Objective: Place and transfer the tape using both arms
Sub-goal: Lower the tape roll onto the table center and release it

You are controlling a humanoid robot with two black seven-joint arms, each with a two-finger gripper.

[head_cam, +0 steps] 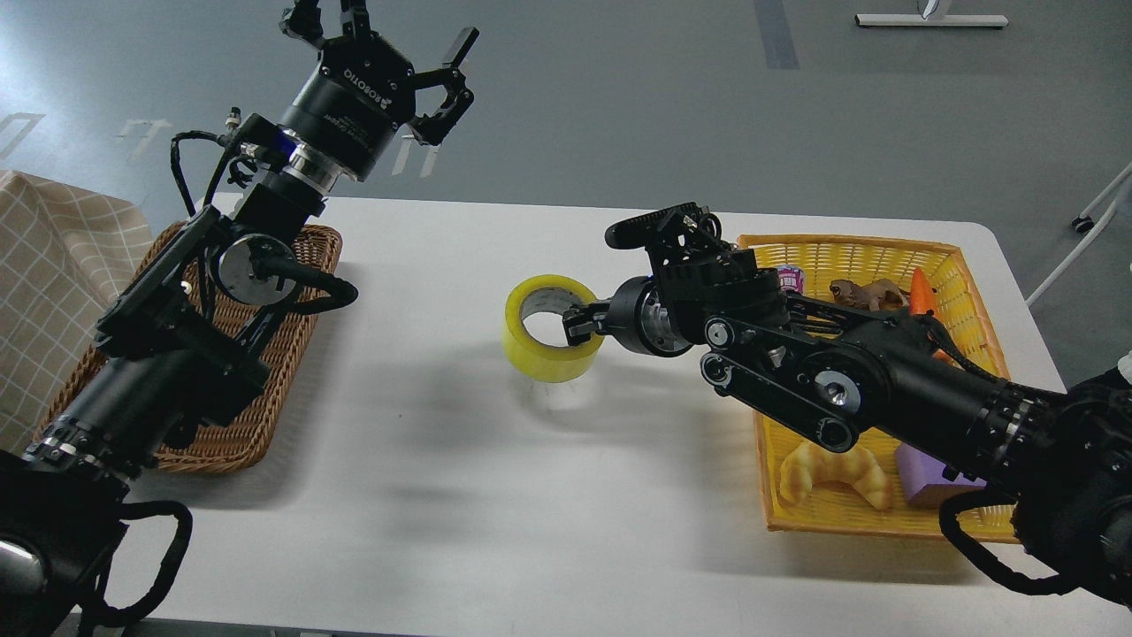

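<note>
The tape (541,352), a translucent yellow roll with a grey-white core, hangs just above the white table (495,495) near its middle. My right gripper (577,324) is shut on the roll's right wall, with a finger inside the core. My right arm reaches in from the lower right over the yellow basket. My left gripper (389,42) is open and empty, raised high beyond the table's far left, above the wicker basket and well away from the tape.
A yellow plastic basket (964,283) at the right holds a croissant (836,473), a purple block (920,482), a carrot (921,290), a small can (790,280) and a brown toy (862,290). A brown wicker basket (265,389) lies at the left, beside a checked cloth (53,265).
</note>
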